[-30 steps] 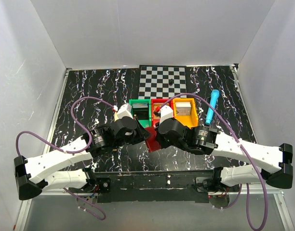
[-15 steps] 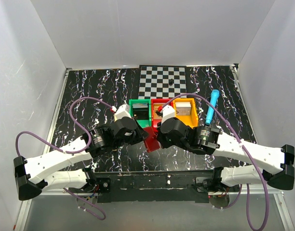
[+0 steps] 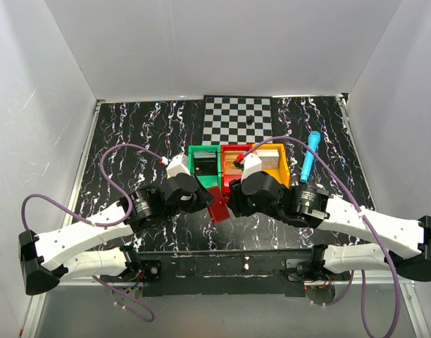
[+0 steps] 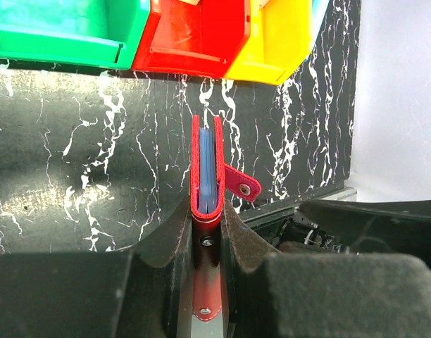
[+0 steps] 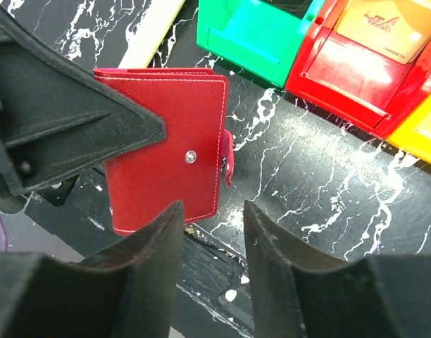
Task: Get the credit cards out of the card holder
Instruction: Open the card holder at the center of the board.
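The dark red card holder is held on edge well above the table between the two wrists. My left gripper is shut on its spine end, and its snap strap hangs loose to the right. Pale blue card edges show between the covers. My right gripper is open, with nothing between its fingers, just near of the card holder's lower corner and strap. An orange card lies in the red bin.
A green bin, a red bin and an orange bin stand in a row just beyond the grippers. A blue microphone lies right of them. A checkered mat with a small dark piece lies farther back.
My right gripper has opened and drawn back a little from the card holder. The left gripper has kept its grip and barely moved.
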Controlling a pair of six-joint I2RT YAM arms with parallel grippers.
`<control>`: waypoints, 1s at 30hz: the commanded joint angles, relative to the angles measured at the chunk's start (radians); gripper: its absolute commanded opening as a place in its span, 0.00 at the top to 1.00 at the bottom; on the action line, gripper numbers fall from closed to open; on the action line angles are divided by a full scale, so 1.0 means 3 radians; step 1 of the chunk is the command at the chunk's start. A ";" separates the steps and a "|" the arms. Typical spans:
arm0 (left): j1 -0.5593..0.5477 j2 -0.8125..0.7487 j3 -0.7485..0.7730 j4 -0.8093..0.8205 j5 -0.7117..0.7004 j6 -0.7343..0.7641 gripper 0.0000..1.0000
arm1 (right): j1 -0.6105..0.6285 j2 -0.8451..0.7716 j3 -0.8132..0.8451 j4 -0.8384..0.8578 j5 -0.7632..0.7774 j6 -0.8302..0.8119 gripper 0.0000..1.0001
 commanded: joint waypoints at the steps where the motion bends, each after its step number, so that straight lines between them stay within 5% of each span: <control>1: 0.0015 -0.0100 -0.0047 0.0148 -0.0016 0.0067 1.00 | -0.0013 -0.0113 0.0024 0.0036 0.0012 -0.0001 0.48; 8: 0.0015 -0.0161 -0.0077 0.0322 0.0107 0.0133 1.00 | -0.0018 0.0015 0.0075 0.0006 -0.0055 -0.0037 0.44; 21: 0.0015 -0.0448 -0.0323 0.0603 0.0311 0.0190 1.00 | -0.0397 -0.0143 -0.0206 0.0051 -0.0305 0.0024 0.57; 30: 0.0015 -0.0596 -0.0624 0.1487 0.0858 0.0506 1.00 | -0.0550 -0.0286 -0.0354 0.0215 -0.0560 0.0044 0.55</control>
